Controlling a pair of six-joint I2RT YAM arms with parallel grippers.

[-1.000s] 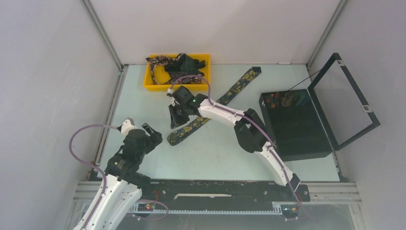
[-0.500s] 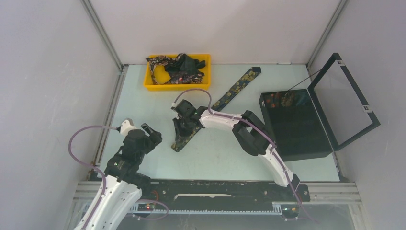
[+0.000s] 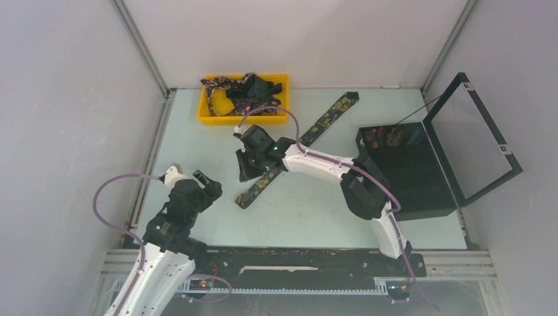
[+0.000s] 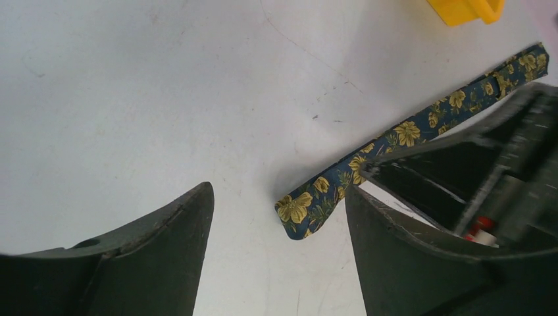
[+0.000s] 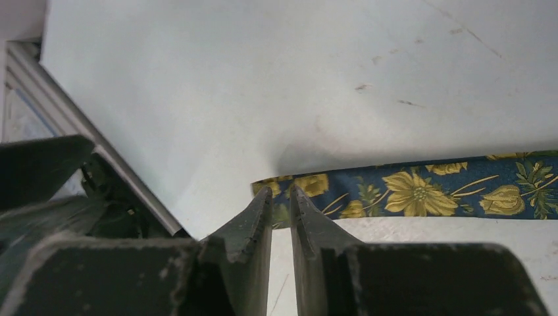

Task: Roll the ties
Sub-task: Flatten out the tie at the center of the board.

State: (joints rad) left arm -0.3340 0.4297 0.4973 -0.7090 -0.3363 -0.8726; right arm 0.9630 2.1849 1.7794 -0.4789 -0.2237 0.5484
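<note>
Tie (image 3: 322, 122) lies diagonally on the table (image 3: 197, 145), just in front of the tray (image 3: 214, 118). Only the top view shows more ties (image 3: 240, 89) heaped in the tray. Right gripper (image 5: 281, 194) sits at the tie end farthest from the tray. Its wrist view shows the fingers nearly pressed together; whether they pinch fabric cannot be told. Left gripper (image 4: 278, 191), farther from the tray, is spread wide and holds nothing.
</note>
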